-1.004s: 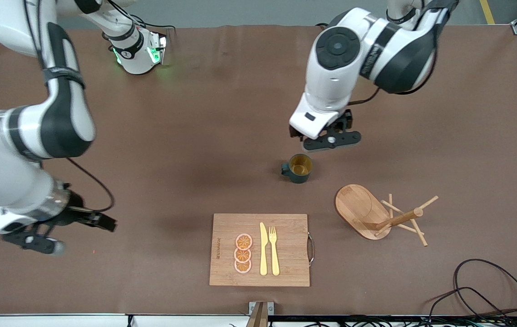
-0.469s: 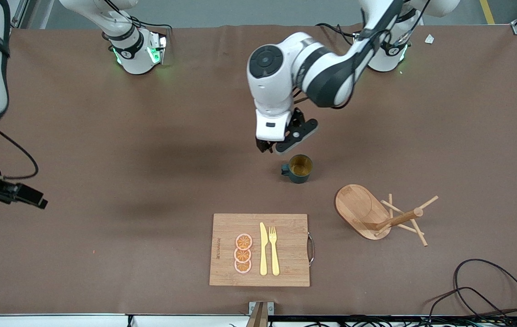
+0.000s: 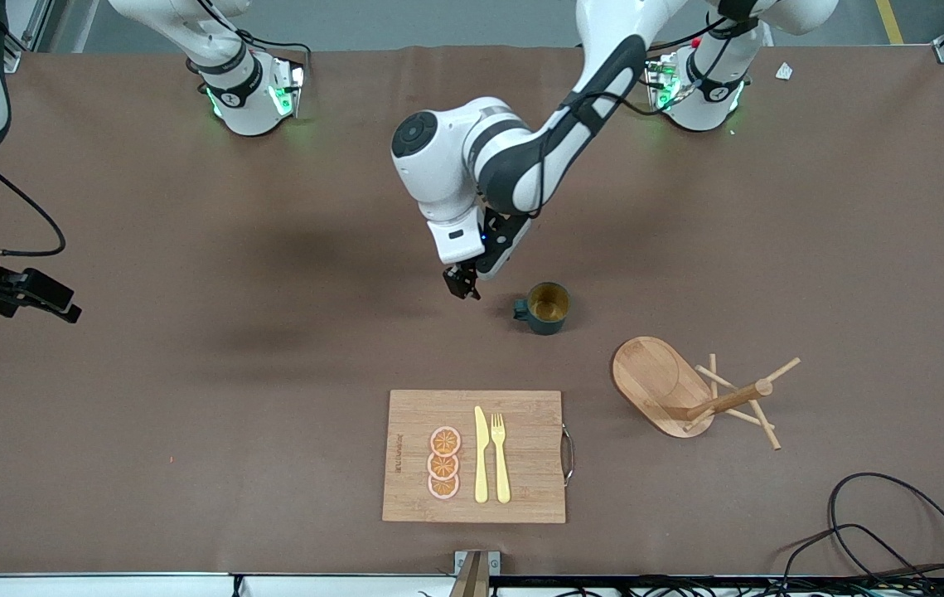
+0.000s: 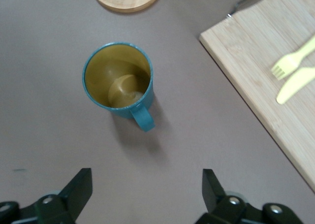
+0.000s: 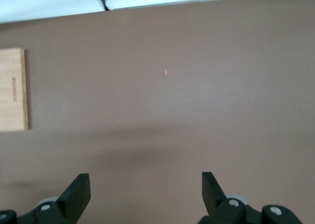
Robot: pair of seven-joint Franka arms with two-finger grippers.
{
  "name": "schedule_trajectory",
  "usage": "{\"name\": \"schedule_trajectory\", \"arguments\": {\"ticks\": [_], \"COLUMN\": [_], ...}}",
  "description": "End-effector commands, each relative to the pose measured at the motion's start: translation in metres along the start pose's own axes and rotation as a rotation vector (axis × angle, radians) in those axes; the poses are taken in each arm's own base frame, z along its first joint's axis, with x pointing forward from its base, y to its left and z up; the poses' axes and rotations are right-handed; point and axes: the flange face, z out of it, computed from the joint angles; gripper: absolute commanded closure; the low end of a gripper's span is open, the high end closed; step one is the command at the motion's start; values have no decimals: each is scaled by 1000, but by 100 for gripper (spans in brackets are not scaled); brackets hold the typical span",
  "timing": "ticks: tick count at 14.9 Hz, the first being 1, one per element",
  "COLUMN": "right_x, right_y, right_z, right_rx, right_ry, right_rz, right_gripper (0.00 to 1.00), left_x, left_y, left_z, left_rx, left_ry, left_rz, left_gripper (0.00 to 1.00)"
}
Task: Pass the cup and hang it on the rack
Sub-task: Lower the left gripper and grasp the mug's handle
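The dark teal cup (image 3: 544, 308) stands upright on the brown table, its handle turned toward the right arm's end. My left gripper (image 3: 462, 284) hovers over the table beside that handle, apart from the cup. In the left wrist view the cup (image 4: 118, 79) shows ahead of the left gripper (image 4: 146, 184), which is open and empty, with the handle facing it. The wooden rack (image 3: 660, 383) sits nearer the front camera, toward the left arm's end, and looks tipped, its post (image 3: 724, 400) slanting sideways. My right gripper (image 5: 146, 187) is open over bare table, and shows at the front view's edge (image 3: 32, 298).
A bamboo cutting board (image 3: 534, 464) lies near the front edge with a yellow knife (image 3: 481, 454), a fork (image 3: 500, 456) and orange slices (image 3: 443, 463) on it. Black cables (image 3: 894, 531) coil at the front corner by the left arm's end.
The left arm has swung toward the right arm's end and lowered, bringing its gripper beside the cup's handle. The right arm has drawn back toward its end of the table.
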Motion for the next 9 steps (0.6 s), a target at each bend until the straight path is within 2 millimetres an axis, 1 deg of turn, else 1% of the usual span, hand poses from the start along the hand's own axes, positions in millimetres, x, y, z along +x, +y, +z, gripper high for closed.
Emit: {"name": "schedule_trajectory", "arguments": {"ticks": [1, 3, 5, 6, 9], "right_x": [1, 2, 3, 3, 3], "right_y": [13, 15, 8, 4, 6], "right_z": [-8, -6, -8, -9, -9], "right_rx": [-7, -6, -5, -4, -6], "right_ry": [22, 19, 21, 24, 22], "right_rz": [-66, -64, -75, -83, -82], "right_gripper": [0, 0, 0, 0, 0], "left_x": [-6, -17, -27, -29, -32], "left_y": [7, 1, -4, -6, -7], "left_z": [23, 52, 70, 77, 85], "left_rx": [6, 39, 40, 42, 44], "left_ry": [74, 140, 196, 217, 233], "left_rz": [-89, -118, -129, -129, -138], "left_gripper": [6, 8, 9, 12, 22]}}
